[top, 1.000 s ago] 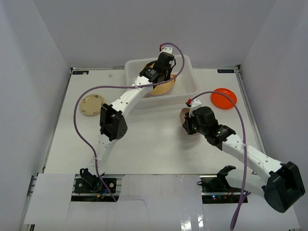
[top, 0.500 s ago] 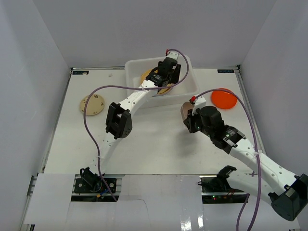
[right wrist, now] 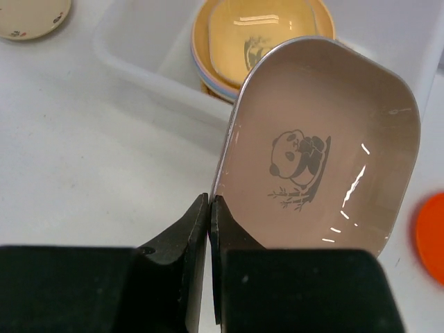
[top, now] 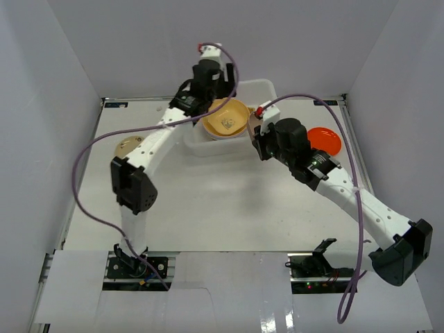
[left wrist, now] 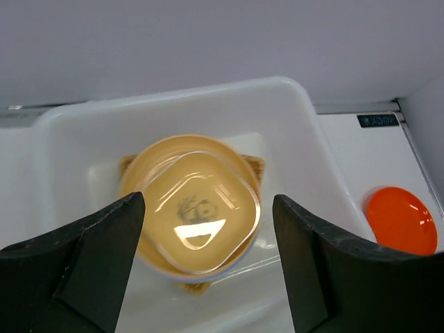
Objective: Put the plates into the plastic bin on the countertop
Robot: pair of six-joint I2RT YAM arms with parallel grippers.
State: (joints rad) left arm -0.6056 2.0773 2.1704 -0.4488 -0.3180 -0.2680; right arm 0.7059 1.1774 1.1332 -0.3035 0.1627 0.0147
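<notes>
The plastic bin (top: 269,89) stands at the back of the countertop (top: 208,201). Inside it a yellow plate (left wrist: 191,208) tops a stack that rests on a wicker tray (left wrist: 254,164). My left gripper (left wrist: 208,205) hangs open above that stack, touching nothing. A brown plate (right wrist: 319,146) with a panda print is pinched by its rim in my shut right gripper (right wrist: 209,201), tilted, at the bin's near right corner. An orange plate (top: 325,141) lies right of the bin. Left of the bin sits a beige plate (top: 129,148), partly hidden by my left arm.
The bin's near wall (right wrist: 139,55) is just ahead of the held plate. Grey enclosure walls stand close behind the bin and on both sides. Purple cables loop over both arms.
My left gripper opened, left its plate on the stack in the bin, and rose toward the back. The right arm carried the brown plate up to the bin.
</notes>
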